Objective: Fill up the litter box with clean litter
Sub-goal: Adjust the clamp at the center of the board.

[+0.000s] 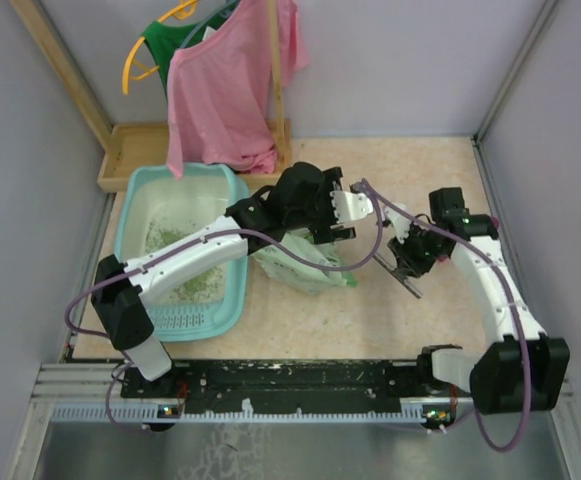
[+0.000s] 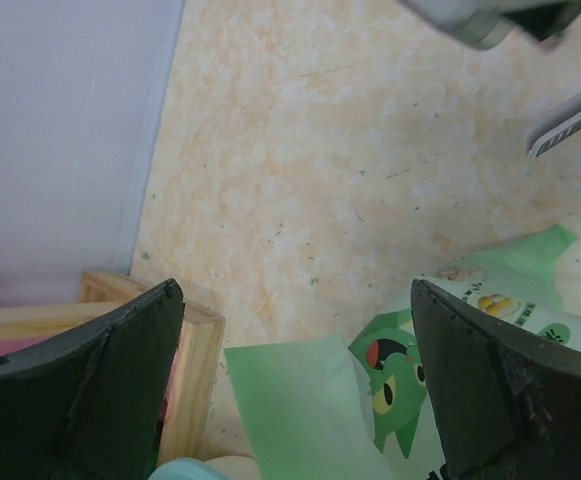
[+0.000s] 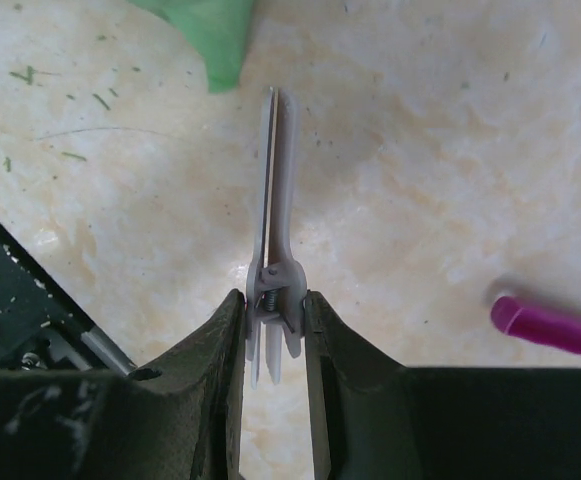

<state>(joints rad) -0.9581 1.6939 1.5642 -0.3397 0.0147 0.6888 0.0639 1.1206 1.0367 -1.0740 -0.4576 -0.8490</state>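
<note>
- The large rectangular light-teal plastic litter box sits on the left side of the mottled beige counter. The small loose green granules of clean litter cover only part of its whitish base, so the filling looks part done.
- The left gripper hovers over the crumpled pale green printed bag, which lies just beside the box. Its dark fingers are spread wide with nothing between them.
- The right gripper hangs above bare counter to the right of the bag. Its fingers pinch the sprung end of a long, thin white plastic clip (probably the bag's closure).
- Judged from this, the step in hand is setting the clip aside on the counter. The next move calls for the left fingers to come down onto a firm fold near the bag's mouth, so it can be lifted and tipped over the box without spilling.
- The left arm crosses the box in the top view and hides part of the litter, so its full spread cannot be read.
- The bag's mouth is too crumpled to tell whether it is open, or which way it faces.
- Only the handle end of a magenta plastic scoop shows, cut off at the edge of the right wrist view.
</note>
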